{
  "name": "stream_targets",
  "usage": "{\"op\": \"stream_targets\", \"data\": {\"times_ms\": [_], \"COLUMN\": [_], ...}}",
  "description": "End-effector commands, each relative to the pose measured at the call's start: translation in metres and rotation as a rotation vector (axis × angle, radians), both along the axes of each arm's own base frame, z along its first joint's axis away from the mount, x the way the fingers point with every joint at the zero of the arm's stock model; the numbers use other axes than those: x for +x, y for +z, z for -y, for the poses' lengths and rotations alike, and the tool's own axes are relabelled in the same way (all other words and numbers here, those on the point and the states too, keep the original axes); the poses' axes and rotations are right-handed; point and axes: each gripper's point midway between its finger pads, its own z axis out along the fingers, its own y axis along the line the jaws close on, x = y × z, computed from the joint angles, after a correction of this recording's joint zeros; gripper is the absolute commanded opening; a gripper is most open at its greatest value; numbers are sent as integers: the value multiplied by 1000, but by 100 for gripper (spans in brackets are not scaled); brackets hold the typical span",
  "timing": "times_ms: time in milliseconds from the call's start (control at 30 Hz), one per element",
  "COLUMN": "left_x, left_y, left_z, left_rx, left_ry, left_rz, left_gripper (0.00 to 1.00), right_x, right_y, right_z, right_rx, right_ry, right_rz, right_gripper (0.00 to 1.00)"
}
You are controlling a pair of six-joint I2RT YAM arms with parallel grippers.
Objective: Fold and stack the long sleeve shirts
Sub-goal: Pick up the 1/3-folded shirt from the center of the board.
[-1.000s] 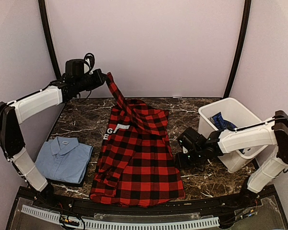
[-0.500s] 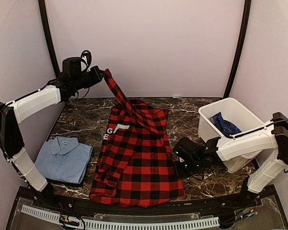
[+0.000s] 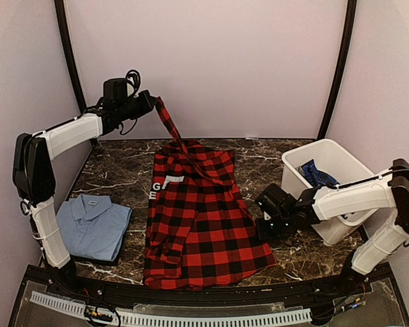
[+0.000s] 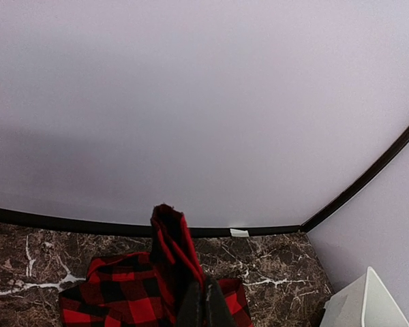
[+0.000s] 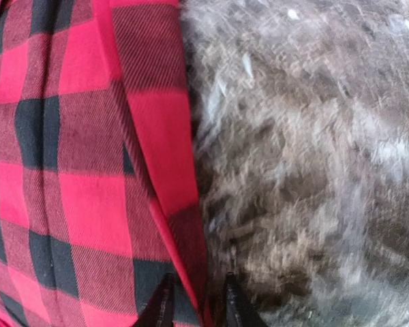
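Note:
The red-and-black checked flannel [image 3: 198,218] lies spread on the marble table, white neck label [image 3: 174,180] showing. My left gripper [image 3: 152,104] is shut on one sleeve and holds it high near the back wall; the sleeve hangs taut down to the shirt body. In the left wrist view [image 4: 203,310] the closed fingers pinch the cloth [image 4: 170,252]. My right gripper [image 3: 264,216] is low at the flannel's right edge, its narrow jaws [image 5: 196,306] partly open around that edge [image 5: 177,225]. The light blue collared shirt [image 3: 92,225] lies folded at the front left. The dark blue patterned shirt [image 3: 315,174] sits in the bin.
A white plastic bin [image 3: 341,158] stands at the right, just behind my right arm. Dark frame posts [image 3: 68,61] rise at the back corners. The back wall is close behind my left gripper. A white cable rail [image 3: 191,318] runs along the near edge.
My left gripper moved right and slightly up with the sleeve. My right gripper moved right and back, and the flannel's lower right part slid right with it.

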Motion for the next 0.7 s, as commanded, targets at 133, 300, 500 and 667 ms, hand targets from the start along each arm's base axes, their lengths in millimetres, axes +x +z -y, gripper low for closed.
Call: {"op": "stream_targets", "data": {"times_ms": [133, 300, 500, 667], "left_x": [-1, -1, -1, -2], "left_y": [24, 26, 27, 27], "left_z": [-5, -3, -1, -1], "left_rx": [-7, -17, -25, -28], "left_ry": [-14, -25, -33, -34], "left_rz": [49, 52, 53, 50], "left_gripper": [0, 0, 0, 0], "right_x": [-54, -67, -72, -83], "right_y": [1, 1, -5, -11], "right_z": [15, 17, 28, 30], "right_rx": [42, 86, 45, 50], "right_ry": [30, 15, -14, -17], "right_rz": [-89, -104, -116, -147], "right_gripper": [28, 28, 27, 23]}}
